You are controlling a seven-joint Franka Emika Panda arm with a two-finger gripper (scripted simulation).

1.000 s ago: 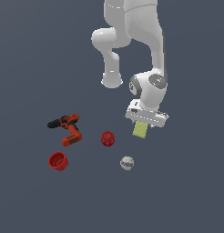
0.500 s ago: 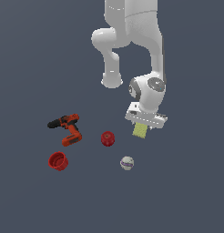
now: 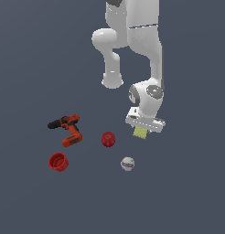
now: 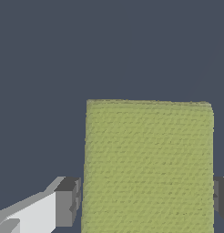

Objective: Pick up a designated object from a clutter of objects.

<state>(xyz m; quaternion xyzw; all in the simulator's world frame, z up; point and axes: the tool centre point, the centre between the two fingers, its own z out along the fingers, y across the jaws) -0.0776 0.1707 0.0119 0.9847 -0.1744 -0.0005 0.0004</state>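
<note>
The yellow-green sponge block point(image 3: 141, 133) lies on the dark floor at the exterior view's right, partly hidden under my hand. My gripper point(image 3: 143, 128) is low over it. In the wrist view the sponge block point(image 4: 148, 159) fills the space between my two fingers point(image 4: 68, 202), which stand on either side of it. A thin gap shows at one finger, so the jaws are open around the block. The rest of the clutter lies to the exterior view's left: the red ball point(image 3: 108, 139), white baseball point(image 3: 127, 163), red cup point(image 3: 58, 162) and orange-red and black drill point(image 3: 67, 129).
The arm's white base point(image 3: 112, 80) stands behind the objects. The red ball is the nearest item to the gripper, a short way off. The baseball lies in front of it.
My hand has come down a little onto the sponge block, which now shows less below the hand. The block and the other objects have not moved.
</note>
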